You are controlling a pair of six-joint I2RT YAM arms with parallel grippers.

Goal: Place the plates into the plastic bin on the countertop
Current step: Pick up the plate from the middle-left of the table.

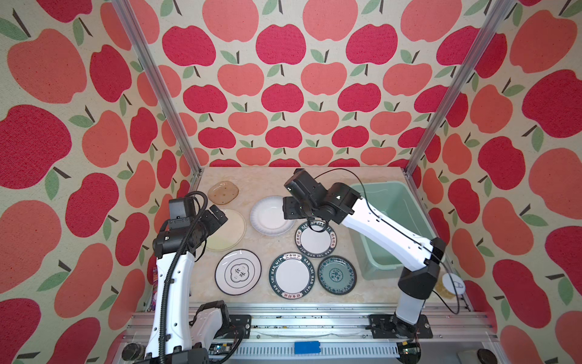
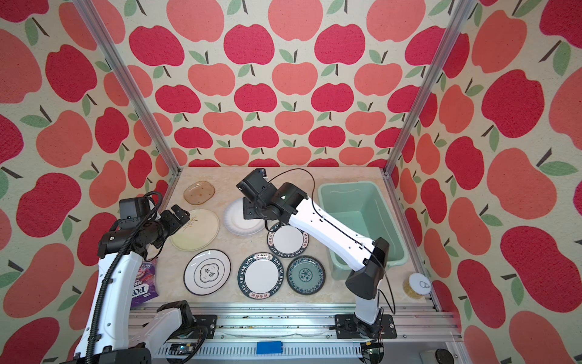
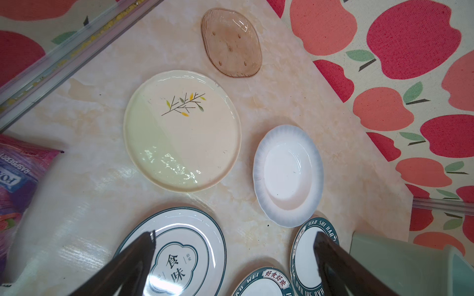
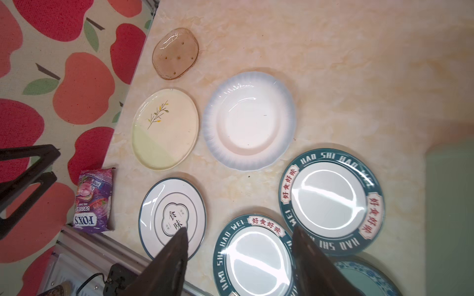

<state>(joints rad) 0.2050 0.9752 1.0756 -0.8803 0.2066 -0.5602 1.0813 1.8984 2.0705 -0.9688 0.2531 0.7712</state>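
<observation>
Right jaws parted, nothing between them. They hang from the right arm [image 1: 387,233] above the middle of the bench [image 1: 267,179], over the right side of the white plate [image 1: 271,217] and well clear of it. That plate is deep-welled, with a fluted blue-grey rim.

Left jaws spread wide, empty as well, on the left arm [image 1: 171,277], raised over the left side of the cream plate [image 3: 182,130]. It is round and half pale green, with a thin twig and yellow and green leaves painted on it.

Toward the far left corner lies the amber dish [image 1: 223,192], translucent, more oval than round.

Just beside the white plate sits the far lettered plate [image 1: 316,241], with a white centre and a dark-green rim reading HAO SHI HAO WEI, red characters on white panels. The near lettered plate [image 1: 292,274], same design, lies by the near edge, the two rims touching or nearly so. To its left is the emblem plate [image 1: 238,272], white with a thin dark rim and two characters in a lobed frame. To its right is the teal plate [image 1: 336,274], smaller and patterned.

All seven plates lie flat on the bench. The mint-green plastic bin [image 1: 376,266] stands along the right edge, just beside the teal plate.

A purple FOX'S candy bag [image 4: 93,200] is at the near left corner, a pull-tab can [image 2: 417,285] at the near right.
</observation>
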